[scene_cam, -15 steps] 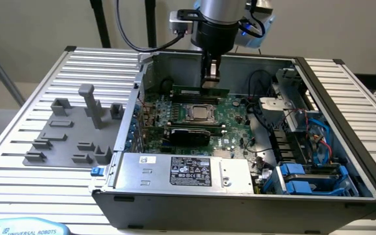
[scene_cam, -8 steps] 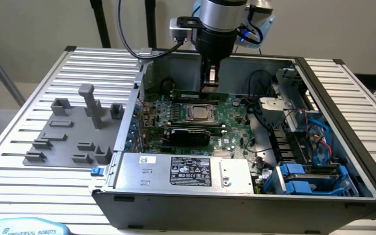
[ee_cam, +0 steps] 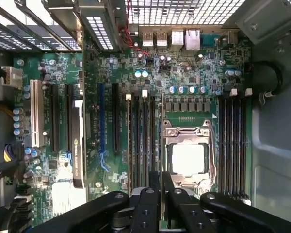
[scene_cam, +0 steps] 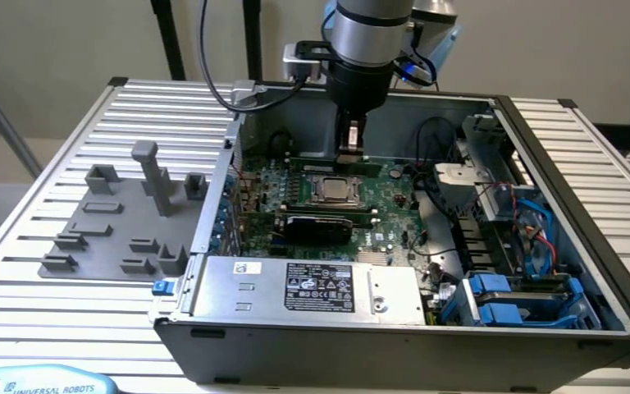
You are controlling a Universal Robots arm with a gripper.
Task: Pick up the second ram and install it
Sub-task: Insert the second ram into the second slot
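Note:
My gripper [scene_cam: 349, 153] hangs inside the open computer case [scene_cam: 577, 213], just behind the CPU socket [scene_cam: 335, 189]. In the wrist view its black fingers [ee_cam: 172, 194] are pressed close together on the second ram [ee_cam: 161, 131]. The ram is seen edge-on as a thin pale strip running away from the fingertips. It hovers between the CPU socket [ee_cam: 188, 158] and a bank of long black memory slots [ee_cam: 140, 141], parallel to them. I cannot tell whether it touches a slot.
A second bank of slots [ee_cam: 232, 141] lies on the socket's other side. A grey tray of plastic blocks [scene_cam: 96, 238] sits on the exterior view's left. The power supply [scene_cam: 315, 287], a black expansion card [scene_cam: 315, 223], cables and blue drive bays [scene_cam: 512, 300] crowd the case.

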